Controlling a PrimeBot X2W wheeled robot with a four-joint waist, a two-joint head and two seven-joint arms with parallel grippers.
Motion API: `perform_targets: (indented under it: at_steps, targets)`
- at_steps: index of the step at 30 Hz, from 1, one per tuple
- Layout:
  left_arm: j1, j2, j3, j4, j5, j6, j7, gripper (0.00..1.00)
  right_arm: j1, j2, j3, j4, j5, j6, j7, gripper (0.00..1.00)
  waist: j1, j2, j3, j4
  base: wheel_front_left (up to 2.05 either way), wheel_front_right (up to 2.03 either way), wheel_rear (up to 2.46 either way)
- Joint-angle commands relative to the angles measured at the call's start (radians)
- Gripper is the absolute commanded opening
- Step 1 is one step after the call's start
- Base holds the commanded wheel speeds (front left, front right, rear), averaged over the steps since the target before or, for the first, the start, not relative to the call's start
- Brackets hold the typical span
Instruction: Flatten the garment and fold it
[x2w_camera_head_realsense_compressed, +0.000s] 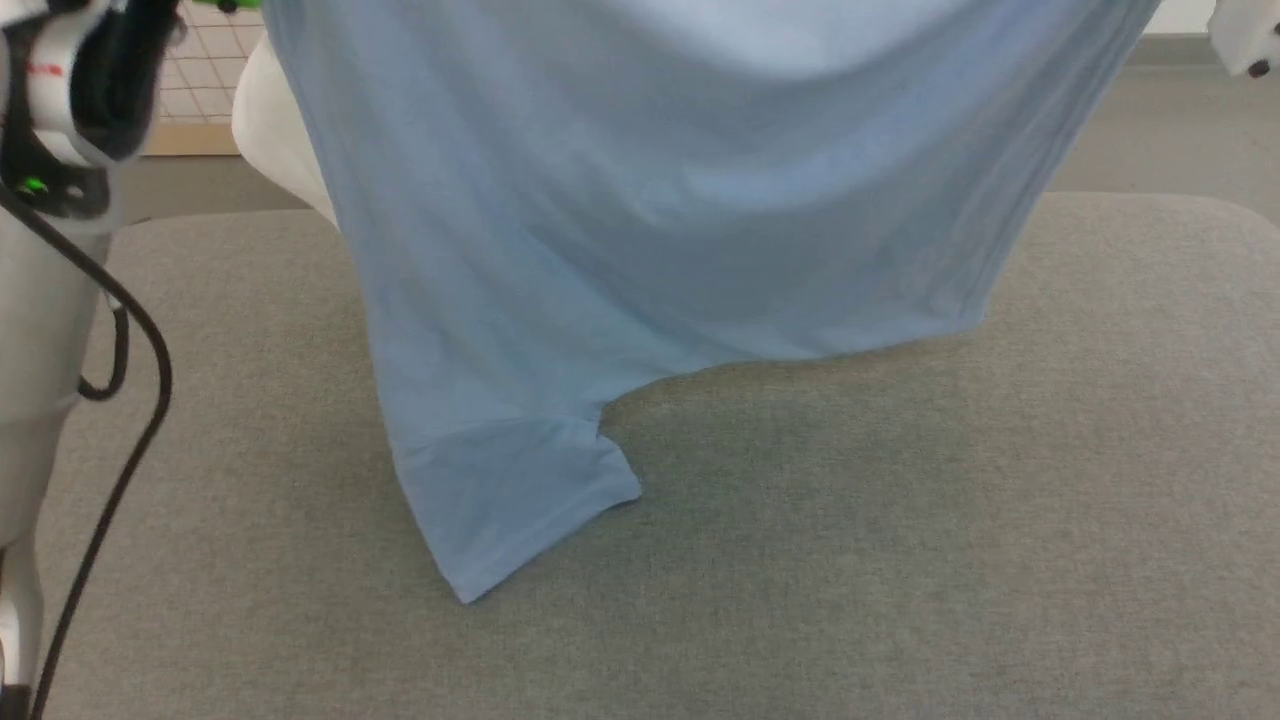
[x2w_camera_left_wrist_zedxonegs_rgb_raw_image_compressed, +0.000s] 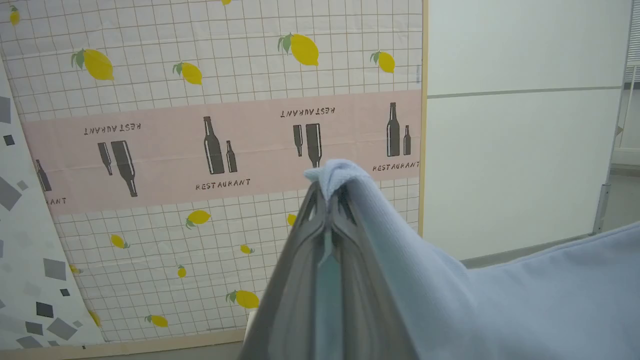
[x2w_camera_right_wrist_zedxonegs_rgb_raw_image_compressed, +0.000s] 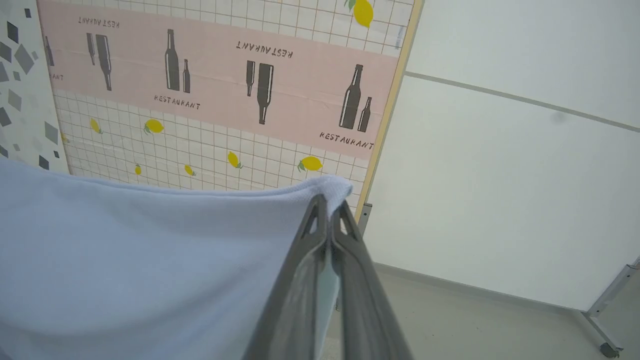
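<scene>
The garment (x2w_camera_head_realsense_compressed: 640, 220), a light blue knit shirt, hangs spread wide above the grey padded table (x2w_camera_head_realsense_compressed: 900, 520). One short sleeve (x2w_camera_head_realsense_compressed: 520, 500) droops lowest and touches the table surface. In the left wrist view my left gripper (x2w_camera_left_wrist_zedxonegs_rgb_raw_image_compressed: 327, 192) is shut on a corner of the garment (x2w_camera_left_wrist_zedxonegs_rgb_raw_image_compressed: 500, 300), with cloth poking out over the tips. In the right wrist view my right gripper (x2w_camera_right_wrist_zedxonegs_rgb_raw_image_compressed: 329, 202) is shut on another corner of the garment (x2w_camera_right_wrist_zedxonegs_rgb_raw_image_compressed: 150, 250), which stretches away to the left. Both grippers are raised high, fingers pointing toward the wall.
My left arm's pale shell and black cable (x2w_camera_head_realsense_compressed: 120, 400) run down the left side of the head view. A lemon-and-bottle patterned panel (x2w_camera_left_wrist_zedxonegs_rgb_raw_image_compressed: 215, 150) and a white wall (x2w_camera_right_wrist_zedxonegs_rgb_raw_image_compressed: 500, 175) stand behind the table. A white rounded object (x2w_camera_head_realsense_compressed: 275, 130) sits behind the cloth.
</scene>
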Motion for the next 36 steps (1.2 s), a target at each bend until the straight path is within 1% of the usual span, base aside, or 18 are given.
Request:
perform_targets:
  at_steps: [1,5,8,10,12,16,18,21,26,31,35,36]
  targets:
    - [-0.037,0.004,0.005,-0.007,-0.004,0.007,0.014,0.0,-0.024,-0.007,0.004,-0.01,0.009,-0.002,0.009,0.0,0.0001,-0.0001,0.008,-0.007,0.0,0.0,0.0]
    - [-0.083,0.01,0.01,-0.008,-0.017,0.02,0.073,0.0,-0.047,-0.016,0.014,-0.028,0.024,-0.002,0.049,0.0,0.0001,-0.0001,0.031,-0.02,0.0,0.0,0.0]
    - [-0.111,0.022,0.002,0.004,-0.009,0.019,0.102,0.0,-0.061,-0.021,0.019,-0.041,0.031,-0.002,0.077,0.0,0.0001,-0.0001,0.057,-0.029,0.0,0.0,0.0]
    - [-0.129,0.025,0.003,0.024,-0.005,0.02,0.107,0.0,-0.072,-0.022,0.021,-0.043,0.033,-0.002,0.089,0.0,0.0001,-0.0001,0.085,-0.036,0.0,0.0,0.0]
    - [-0.154,0.018,0.008,0.05,0.006,0.025,0.086,0.0,-0.089,-0.024,0.021,-0.034,0.026,-0.002,0.093,0.0,0.0001,-0.0001,0.122,-0.043,0.0,0.0,0.0]
    - [-0.245,-0.007,0.003,0.121,0.06,0.03,0.009,0.0,-0.163,-0.024,0.036,0.008,-0.002,-0.002,0.074,0.0,0.0001,-0.0001,0.213,-0.051,0.0,0.0,0.0]
    - [-0.315,-0.021,0.001,0.16,0.097,0.034,-0.04,0.0,-0.225,-0.019,0.046,0.041,-0.019,-0.002,0.052,0.0,0.0001,-0.0001,0.266,-0.056,0.0,0.0,0.0]
    - [-0.432,-0.055,0.004,0.219,0.144,0.045,-0.126,0.0,-0.332,-0.02,0.068,0.098,-0.06,-0.002,-0.012,0.0,0.0001,-0.0001,0.337,-0.058,0.0,0.0,0.0]
    - [-0.571,-0.106,0.0,0.314,0.196,0.054,-0.251,0.0,-0.491,-0.023,0.094,0.209,-0.121,-0.002,-0.123,0.0,0.0001,-0.0001,0.41,-0.038,0.0,0.0,0.0]
    - [-0.654,-0.13,0.001,0.399,0.217,0.041,-0.351,0.0,-0.608,-0.046,0.134,0.313,-0.166,-0.002,-0.221,0.0,0.0001,-0.0001,0.47,-0.005,0.0,0.0,0.0]
    - [-0.68,-0.135,0.005,0.439,0.218,0.014,-0.436,0.0,-0.674,-0.082,0.161,0.383,-0.194,-0.002,-0.29,0.0,0.0001,-0.0001,0.526,0.018,0.0,0.0,0.0]
    - [-0.677,-0.136,0.001,0.449,0.218,0.0,-0.463,0.0,-0.684,-0.093,0.17,0.404,-0.201,-0.002,-0.313,0.0,0.0001,-0.0001,0.538,0.023,0.0,0.0,0.0]
